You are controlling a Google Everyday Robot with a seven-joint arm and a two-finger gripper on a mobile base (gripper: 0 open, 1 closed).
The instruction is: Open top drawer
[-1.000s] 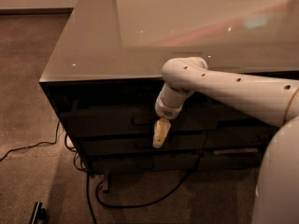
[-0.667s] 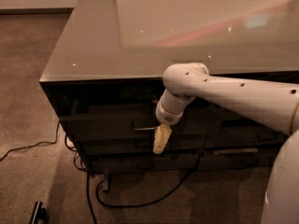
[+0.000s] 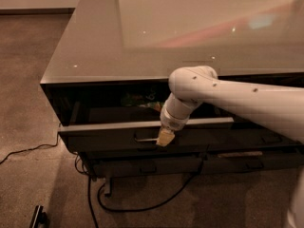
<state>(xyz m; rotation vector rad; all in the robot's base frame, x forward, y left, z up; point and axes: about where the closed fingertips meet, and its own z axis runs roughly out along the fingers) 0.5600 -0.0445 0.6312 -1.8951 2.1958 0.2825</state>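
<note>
Top drawer stands part-way out of the cabinet, its dark front forward of the frame and a gap showing above its grey upper edge, so the opening looks begun but not finished.

Nearest, below the gripper, a black cable loops over the floor under the cabinet, clear of the drawer's path as far as can be seen. Just under the gripper run the lower fronts, shallower and set further back; they appear closed.

The gripper is at the middle of the drawer front, its yellowish tip touching or overlapping the right end of the small handle, which extends to its left. That is the natural place to pull from, since a central pull keeps a wide drawer from racking. Whether the gripper is clamped on the handle or only hooked behind it, I cannot tell.

The white arm comes in from the right and drops steeply at the wrist, so the tip meets the handle from above.

Behind the gripper, some greenish clutter lies inside the drawer. Above and beyond is the glossy cabinet top.
</note>
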